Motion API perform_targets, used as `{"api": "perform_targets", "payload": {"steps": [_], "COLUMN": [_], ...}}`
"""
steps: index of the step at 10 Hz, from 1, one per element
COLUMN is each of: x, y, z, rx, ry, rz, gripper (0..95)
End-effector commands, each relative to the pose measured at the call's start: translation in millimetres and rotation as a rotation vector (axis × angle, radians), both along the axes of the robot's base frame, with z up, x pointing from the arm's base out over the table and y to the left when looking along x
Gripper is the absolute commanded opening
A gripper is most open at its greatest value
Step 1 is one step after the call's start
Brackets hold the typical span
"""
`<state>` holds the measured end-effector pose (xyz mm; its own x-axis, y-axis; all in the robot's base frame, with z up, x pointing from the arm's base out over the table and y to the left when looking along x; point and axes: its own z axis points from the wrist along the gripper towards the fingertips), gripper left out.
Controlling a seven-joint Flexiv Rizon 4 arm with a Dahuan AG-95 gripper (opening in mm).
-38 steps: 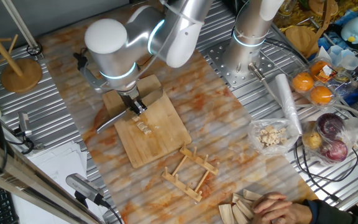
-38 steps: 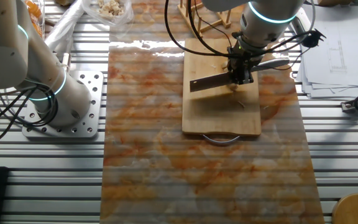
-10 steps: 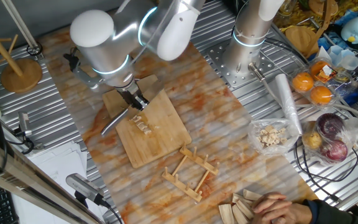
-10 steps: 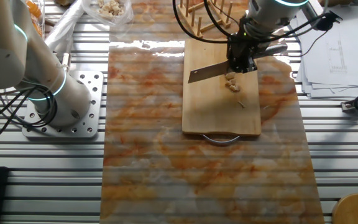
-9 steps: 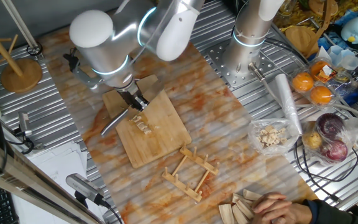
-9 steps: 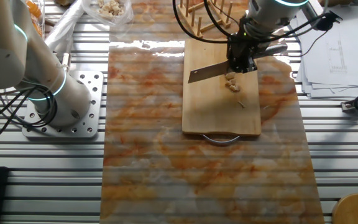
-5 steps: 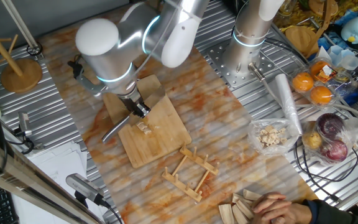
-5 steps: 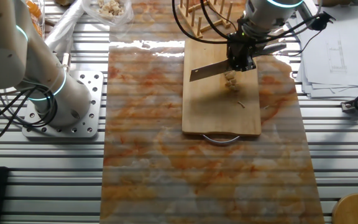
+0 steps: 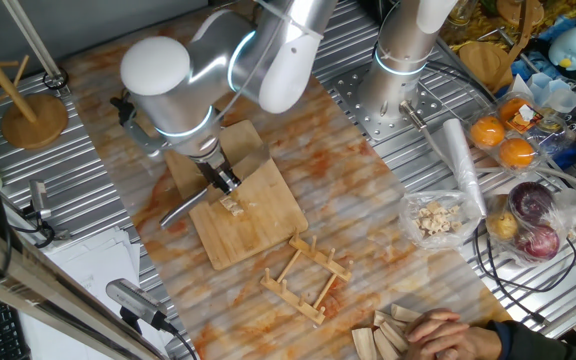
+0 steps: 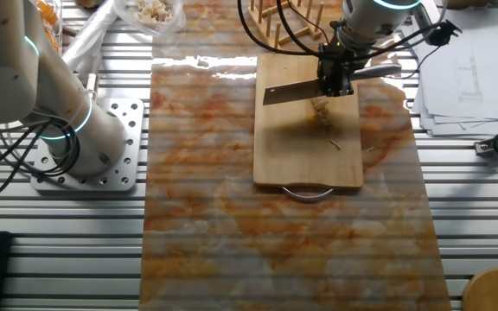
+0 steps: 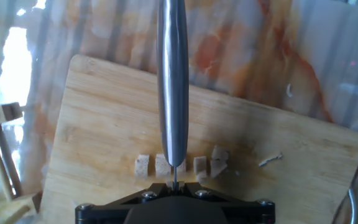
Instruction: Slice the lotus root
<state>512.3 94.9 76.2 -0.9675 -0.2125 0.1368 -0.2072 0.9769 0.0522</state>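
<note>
The lotus root lies as several small pale chunks [image 11: 143, 165] in a short row on the wooden cutting board [image 11: 98, 124]. My gripper [image 11: 174, 186] is shut on a knife's blade, next to the handle. The steel handle [image 11: 173, 81] runs straight out over the middle of the row, with chunks on both sides. In one fixed view the gripper [image 9: 224, 181] is over the chunks [image 9: 234, 207] on the board [image 9: 263, 215], and the handle [image 9: 180, 209] reaches past the board's left edge. In the other fixed view the gripper [image 10: 335, 82] holds the blade [image 10: 292, 91] just above the chunks [image 10: 321, 109] and casts a shadow on the board [image 10: 305, 151].
A wooden rack [image 9: 306, 275] lies just past the board and also shows in the other fixed view [image 10: 284, 17]. A clear bag of pale chunks [image 9: 436, 218], oranges [image 9: 503, 140] and a second arm's base [image 9: 398, 80] stand to the right. A person's hand [image 9: 448, 335] is at the bottom edge.
The arm has shifted a little over the row of chunks, and the blade now sits flatter and slightly higher above the board. The chunks have not moved.
</note>
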Motion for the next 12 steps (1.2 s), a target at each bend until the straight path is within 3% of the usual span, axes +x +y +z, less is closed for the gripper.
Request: {"api": "perform_targets", "payload": {"steps": [1, 12], "x": [0.7, -0.7], "y": [1.7, 7.3], "z": [-2.8, -11.8], "rx": [-0.001, -0.011], "ry": [-0.001, -0.003], "rz": [-0.002, -0.020], "gripper": [0.0, 0.0]}}
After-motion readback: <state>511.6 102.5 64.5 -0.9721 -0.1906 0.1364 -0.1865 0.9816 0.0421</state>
